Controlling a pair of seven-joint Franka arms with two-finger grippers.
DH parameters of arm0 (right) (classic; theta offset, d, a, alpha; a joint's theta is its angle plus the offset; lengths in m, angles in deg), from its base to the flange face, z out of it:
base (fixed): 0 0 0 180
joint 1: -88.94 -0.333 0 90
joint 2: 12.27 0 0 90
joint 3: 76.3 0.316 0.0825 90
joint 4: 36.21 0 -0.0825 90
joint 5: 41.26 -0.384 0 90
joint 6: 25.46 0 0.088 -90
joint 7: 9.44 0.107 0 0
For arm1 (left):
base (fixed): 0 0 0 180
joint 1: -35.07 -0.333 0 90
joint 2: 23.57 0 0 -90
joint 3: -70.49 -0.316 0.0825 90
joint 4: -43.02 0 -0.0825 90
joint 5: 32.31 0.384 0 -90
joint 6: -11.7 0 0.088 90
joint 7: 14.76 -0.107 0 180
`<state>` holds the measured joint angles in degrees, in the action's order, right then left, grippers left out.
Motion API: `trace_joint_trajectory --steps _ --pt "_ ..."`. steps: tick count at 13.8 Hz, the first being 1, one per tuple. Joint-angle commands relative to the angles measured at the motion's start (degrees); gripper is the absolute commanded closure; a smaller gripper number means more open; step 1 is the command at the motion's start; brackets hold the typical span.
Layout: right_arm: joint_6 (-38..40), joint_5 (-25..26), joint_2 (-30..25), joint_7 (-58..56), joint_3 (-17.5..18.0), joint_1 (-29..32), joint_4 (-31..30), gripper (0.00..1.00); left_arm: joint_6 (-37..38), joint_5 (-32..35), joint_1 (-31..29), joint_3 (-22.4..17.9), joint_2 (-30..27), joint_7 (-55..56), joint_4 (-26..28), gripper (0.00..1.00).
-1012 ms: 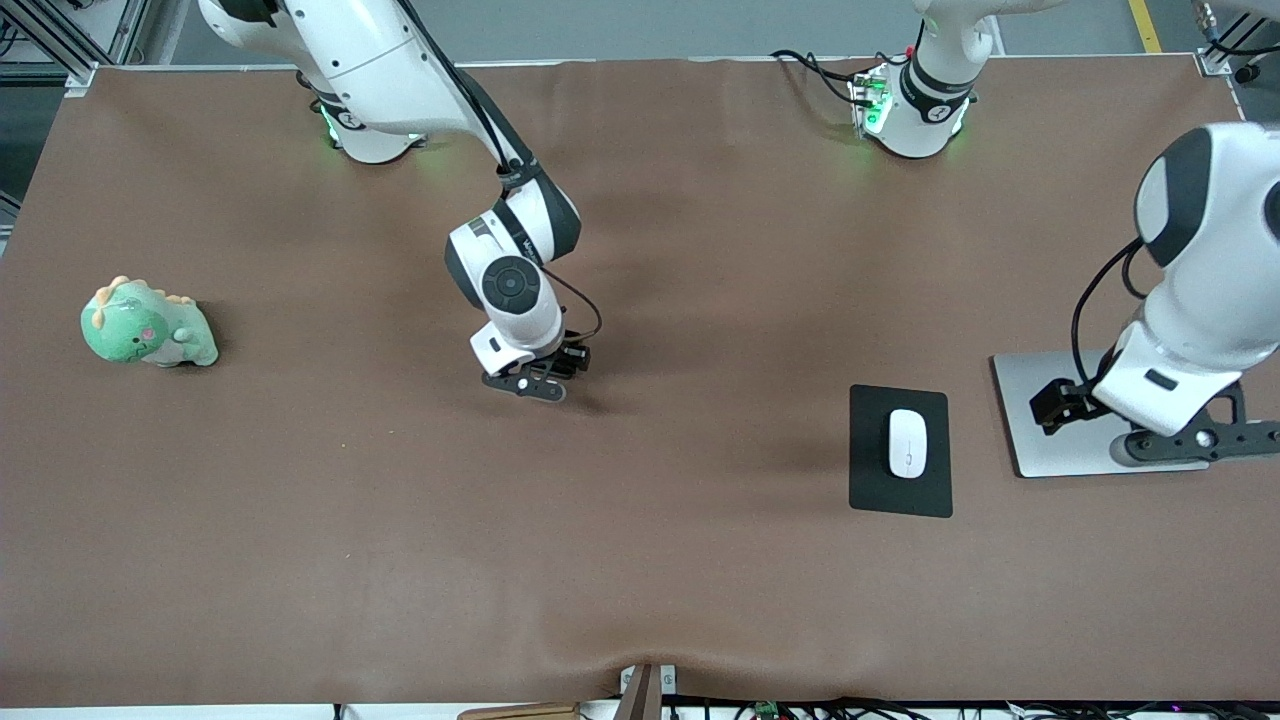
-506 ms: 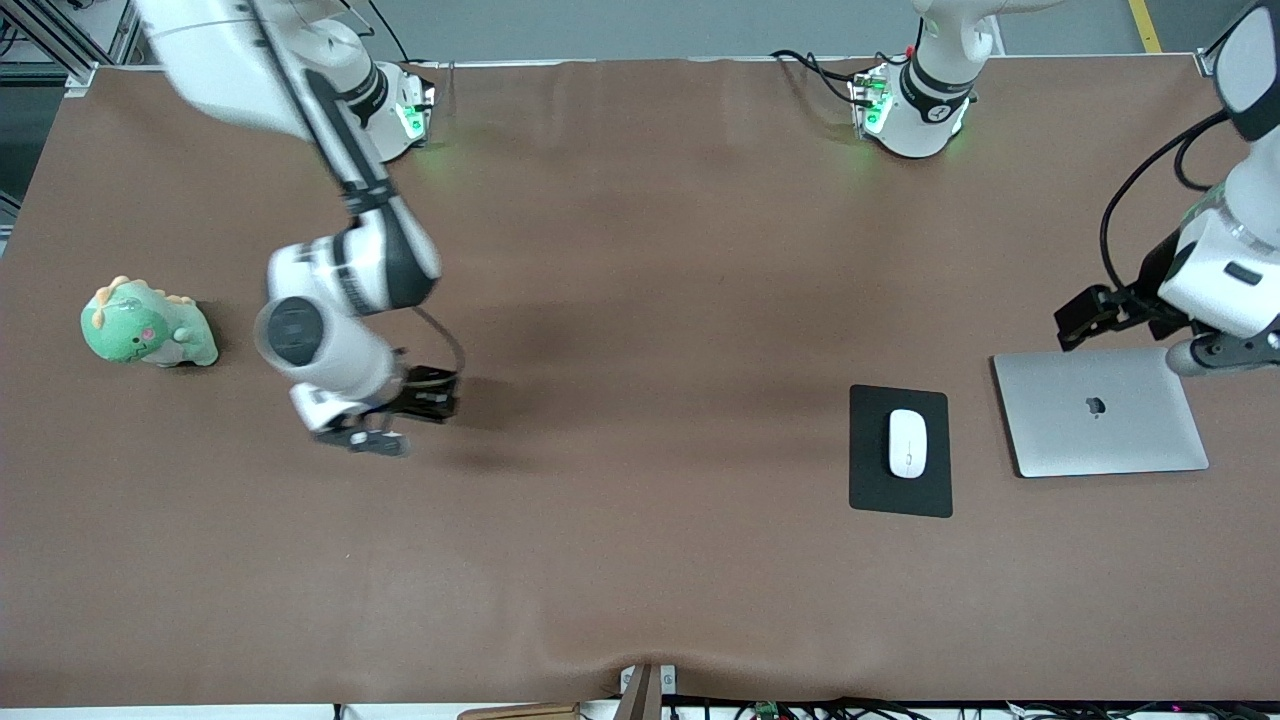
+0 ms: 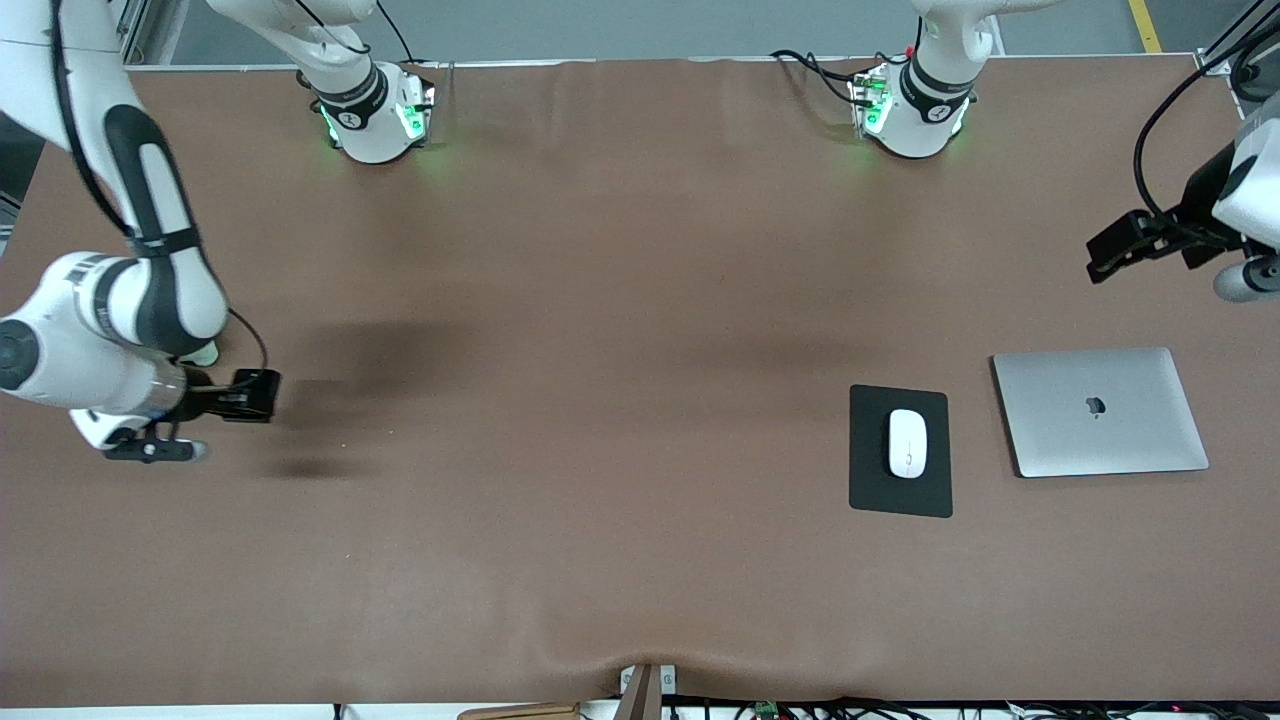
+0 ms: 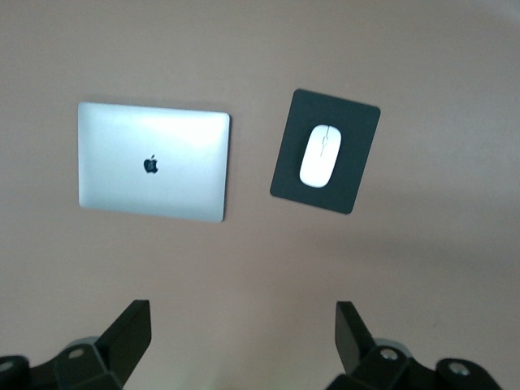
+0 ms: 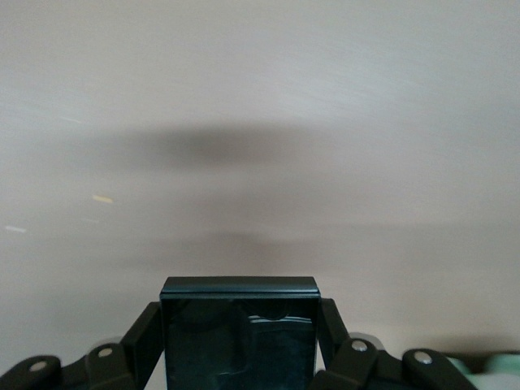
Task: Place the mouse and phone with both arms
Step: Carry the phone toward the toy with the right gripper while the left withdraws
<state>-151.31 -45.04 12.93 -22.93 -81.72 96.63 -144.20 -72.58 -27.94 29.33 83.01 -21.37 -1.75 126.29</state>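
Observation:
The white mouse point(image 3: 908, 443) lies on a black pad point(image 3: 870, 480) toward the left arm's end of the table. It also shows in the left wrist view point(image 4: 322, 155), on the pad point(image 4: 357, 130). My right gripper point(image 3: 238, 394) is shut on the black phone point(image 3: 257, 393) and holds it over the table at the right arm's end. The right wrist view shows the phone point(image 5: 237, 345) clamped between my right gripper's point(image 5: 238, 318) fingers. My left gripper point(image 3: 1112, 252) is open and empty, up in the air at the left arm's end; its fingers point(image 4: 130, 329) stand wide apart.
A closed silver laptop point(image 3: 1100, 410) lies beside the pad, toward the left arm's end, and shows in the left wrist view point(image 4: 153, 161). A green toy point(image 3: 205, 352) is mostly hidden by my right arm. The brown table cover point(image 3: 620, 420) is bare between the arms.
My right arm has swung from the table's middle to the right arm's end, carrying the phone. My left gripper has risen and moved off the laptop, uncovering it.

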Motion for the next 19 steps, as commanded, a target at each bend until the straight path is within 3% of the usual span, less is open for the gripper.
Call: trace_joint_trajectory --steps 1,6,8,9,10,11,12,17,19 --pt "-0.19 3.78 1.95 -1.36 1.46 3.81 -0.12 0.87 1.31 -1.21 -0.50 0.31 -1.76 -2.18 0.40 0.00" --pt "-0.28 4.92 6.43 -1.45 1.38 5.31 -0.20 0.85 1.31 -4.10 -1.74 -0.65 -3.96 -8.86 1.80 0.00" --pt "-0.19 5.02 7.40 -1.45 1.38 5.49 -0.20 0.81 1.23 -4.11 4.91 -6.95 -4.83 -8.96 3.64 0.00" --pt "-0.19 5.02 7.58 -1.45 1.38 5.84 -0.12 0.78 1.22 -4.11 5.56 -7.59 -4.93 -9.05 4.52 0.00" --pt "-0.19 5.10 7.67 -1.45 1.38 6.19 -0.20 0.65 1.22 -4.20 5.74 -7.60 -5.19 -9.05 5.14 0.00" --pt "-0.19 5.11 7.84 -1.45 1.38 6.54 -0.20 0.26 1.22 -4.11 5.82 -7.51 -5.45 -8.96 5.92 0.00" --pt "-0.10 5.11 7.76 -1.45 1.38 6.54 -0.20 0.00 1.22 -4.11 5.83 -7.34 -5.54 -8.96 6.11 0.00" --pt "1.04 5.11 5.66 -1.01 1.46 5.32 1.02 0.00 1.66 -3.59 5.74 -7.16 -5.54 -9.13 6.46 0.00" --pt "6.89 5.11 3.11 -0.75 1.46 3.04 4.96 0.00 1.66 -3.15 5.83 -7.07 -5.63 -9.31 6.29 0.00"
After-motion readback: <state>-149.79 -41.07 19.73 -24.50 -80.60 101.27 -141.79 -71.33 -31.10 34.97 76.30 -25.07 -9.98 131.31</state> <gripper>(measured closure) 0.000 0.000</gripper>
